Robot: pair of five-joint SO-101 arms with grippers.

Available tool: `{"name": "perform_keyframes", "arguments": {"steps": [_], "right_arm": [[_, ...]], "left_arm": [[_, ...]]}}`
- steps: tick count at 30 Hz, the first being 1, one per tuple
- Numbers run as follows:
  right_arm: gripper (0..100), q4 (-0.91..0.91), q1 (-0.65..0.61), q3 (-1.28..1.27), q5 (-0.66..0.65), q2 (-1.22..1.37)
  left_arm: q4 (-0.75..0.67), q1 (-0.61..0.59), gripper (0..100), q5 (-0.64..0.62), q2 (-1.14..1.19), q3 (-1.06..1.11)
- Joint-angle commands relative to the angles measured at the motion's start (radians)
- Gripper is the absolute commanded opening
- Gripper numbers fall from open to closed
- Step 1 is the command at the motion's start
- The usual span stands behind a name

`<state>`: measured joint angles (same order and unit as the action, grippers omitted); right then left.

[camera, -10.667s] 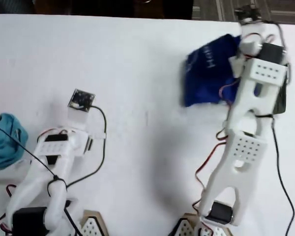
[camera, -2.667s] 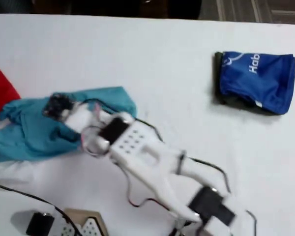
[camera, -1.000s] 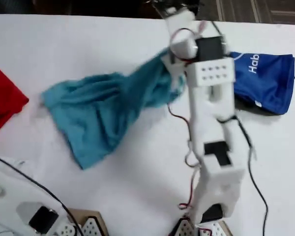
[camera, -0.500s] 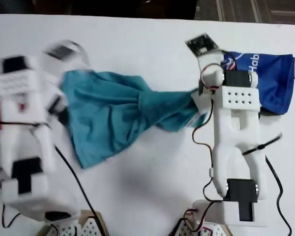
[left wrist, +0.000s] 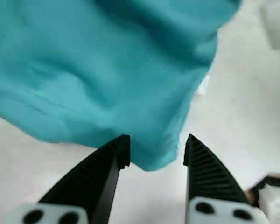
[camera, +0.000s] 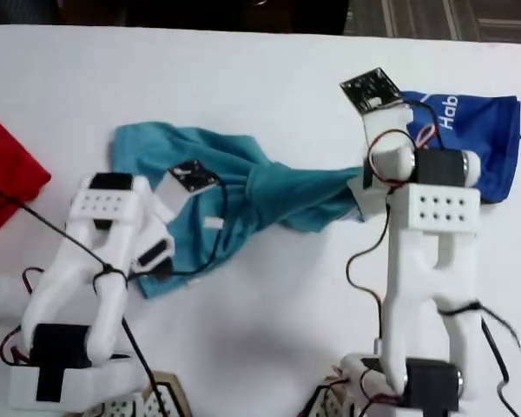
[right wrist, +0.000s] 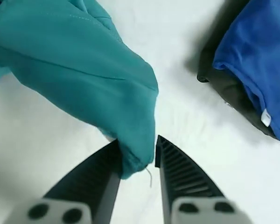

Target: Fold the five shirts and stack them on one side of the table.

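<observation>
Folded blue shirt [right wrist: 259, 60] lies just beside the right end effector [right wrist: 136, 154], which grasps an end of the rumpled teal shirt [camera: 234, 187]; left end effector [left wrist: 154, 150], released, straddles its hem.

1. A white table [camera: 260, 78] takes up most of the high view. Its top is plain and matte, and its far edge runs straight across.
2. Beyond that edge lies a dark strip [camera: 200, 10], too dim to make out.
3. Toward the far right, grey floor [camera: 451, 17] shows, marked with long parallel lines.
4. The light is even, and shadows on the tabletop are soft.
</observation>
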<state>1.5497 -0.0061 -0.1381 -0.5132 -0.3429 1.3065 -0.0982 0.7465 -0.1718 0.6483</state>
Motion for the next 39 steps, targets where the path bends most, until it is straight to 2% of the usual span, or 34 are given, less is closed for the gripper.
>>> {"name": "perform_keyframes", "arguments": {"steps": [1, 15, 22, 24, 26, 27, 28, 30, 33, 35, 39], "right_arm": [[8.4, 0.044, 0.008, 0.005, 0.005, -0.091], [8.4, 0.042, 0.004, 0.003, 0.005, -0.108], [8.4, 0.042, 0.004, 0.003, 0.005, -0.108], [8.4, 0.042, 0.004, 0.002, 0.005, -0.108], [8.2, 0.018, 0.004, -0.029, 0.005, -0.108], [8.0, -0.01, 0.004, -0.06, 0.005, -0.108], [8.0, -0.048, 0.004, -0.1, 0.005, -0.108], [7.7, -0.143, 0.004, -0.203, 0.005, -0.108], [1.2, -0.312, 0.004, -0.354, 0.005, -0.108], [2.3, -0.403, 0.004, -0.417, 0.005, -0.108], [1.9, -0.478, 0.016, -0.397, 0.005, -0.119]], "left_arm": [[-0.066, 0.014, 21, -0.017, -0.044, 0.036], [-0.288, 0.014, 21, -0.018, -0.043, 0.208], [-0.301, 0.014, 21, -0.017, -0.04, 0.213], [-0.299, 0.014, 17, -0.011, -0.041, 0.219], [-0.299, 0.014, 4, -0.014, -0.048, 0.219], [-0.299, 0.012, 1, -0.017, -0.052, 0.219], [-0.293, 0.011, 4, -0.017, -0.054, 0.216], [-0.253, 0.006, 2, -0.017, -0.054, 0.179], [-0.137, 0.006, 3, -0.018, -0.054, 0.064], [-0.038, 0.006, 3, -0.018, -0.054, -0.051], [0.176, 0.005, 3, -0.018, -0.054, -0.329]]}}
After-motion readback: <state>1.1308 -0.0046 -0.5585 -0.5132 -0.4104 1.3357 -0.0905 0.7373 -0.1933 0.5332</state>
